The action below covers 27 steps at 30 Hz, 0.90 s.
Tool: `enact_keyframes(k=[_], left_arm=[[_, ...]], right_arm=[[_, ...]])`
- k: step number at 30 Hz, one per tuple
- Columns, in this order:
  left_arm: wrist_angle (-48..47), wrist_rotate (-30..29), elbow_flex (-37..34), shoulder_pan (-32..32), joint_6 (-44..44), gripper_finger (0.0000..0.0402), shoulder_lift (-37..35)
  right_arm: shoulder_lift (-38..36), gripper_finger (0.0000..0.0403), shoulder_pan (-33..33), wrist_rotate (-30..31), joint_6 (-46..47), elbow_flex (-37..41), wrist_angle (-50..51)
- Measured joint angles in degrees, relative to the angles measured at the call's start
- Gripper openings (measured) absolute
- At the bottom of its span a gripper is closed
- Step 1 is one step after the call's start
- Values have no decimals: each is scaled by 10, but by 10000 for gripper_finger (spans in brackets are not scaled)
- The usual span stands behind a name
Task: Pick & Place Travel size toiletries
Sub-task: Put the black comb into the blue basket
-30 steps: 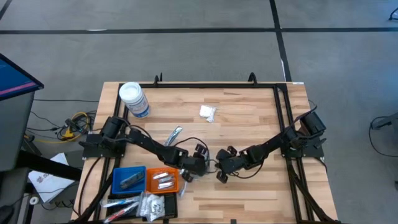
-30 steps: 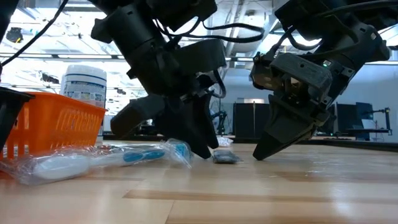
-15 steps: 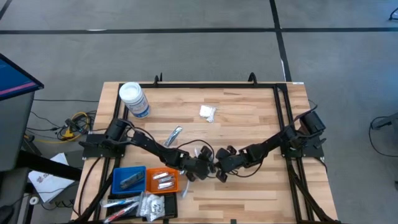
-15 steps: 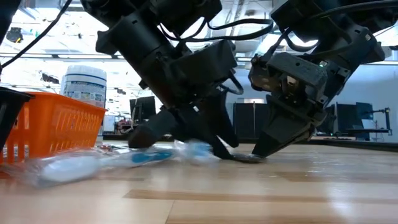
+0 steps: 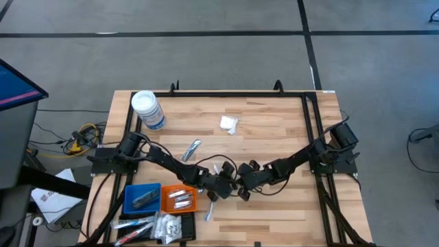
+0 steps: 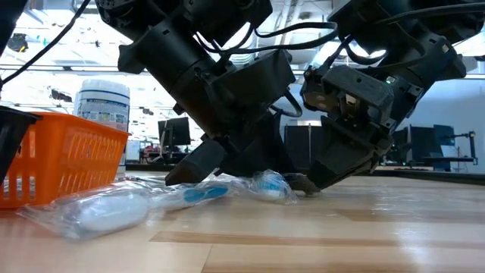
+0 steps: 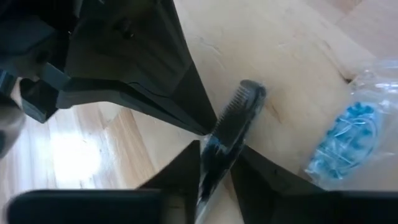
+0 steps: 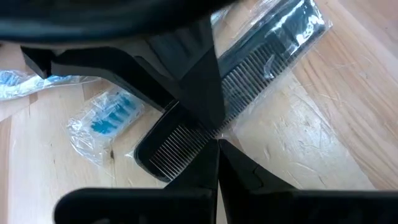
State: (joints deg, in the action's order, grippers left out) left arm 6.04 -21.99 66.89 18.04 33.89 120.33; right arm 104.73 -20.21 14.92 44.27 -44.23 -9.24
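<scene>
Presently both arms meet at the table's front middle. The wrapped comb (image 8: 249, 81) is tilted up on edge between them: a black comb in a clear sleeve.

Left gripper (image 5: 223, 184): fingers drawn in around one end of the comb (image 7: 233, 121), pinching it edge-on as far as the left wrist view shows. Right gripper (image 5: 241, 186): fingers pressed together, tips resting on the comb's toothed edge, holding nothing.

Handling, judged:
- light, thin, stiff along the spine
- teeth flex, so they make a poor purchase
- sleeve is slick and loose and may slide over the comb
- best hold is across the solid spine, near mid-length

Surroundings:
- wrapped toothbrush (image 6: 114, 208), blue-bristled head (image 8: 106, 121) just beside the comb; could be dragged along
- orange tray (image 5: 180, 199) and blue tray (image 5: 142, 197) near the left gripper
- white-lidded jar (image 5: 147, 110), silvery tube (image 5: 192, 149) and white packet (image 5: 229, 124) well apart

Main obstruction: the right gripper's own tips on the comb.
</scene>
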Motion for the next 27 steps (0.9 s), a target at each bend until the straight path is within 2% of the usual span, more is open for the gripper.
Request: enact_keyframes(k=[3,4,7,11,16,21,27], left_arm=[[1,4,0,0,-21,22,0],[2,5,1,0,-32,14,0],[-4,1,1,2,-42,10,-1],[-57,-36,-3,14,-52,6,-26],[-102,-82,-3,24,-104,5,-110],[-197,-111,-4,35,-223,5,-219],[-397,-94,-3,72,-497,3,-351]], right_arm=[[0,0,0,1,-13,0,0],[0,0,-3,2,-14,0,2],[-1,0,-3,4,-26,0,2],[-16,9,-1,2,-52,0,23],[-63,51,-3,4,-80,1,60],[-106,95,-3,6,-144,0,66],[-107,113,-2,11,-202,0,43]])
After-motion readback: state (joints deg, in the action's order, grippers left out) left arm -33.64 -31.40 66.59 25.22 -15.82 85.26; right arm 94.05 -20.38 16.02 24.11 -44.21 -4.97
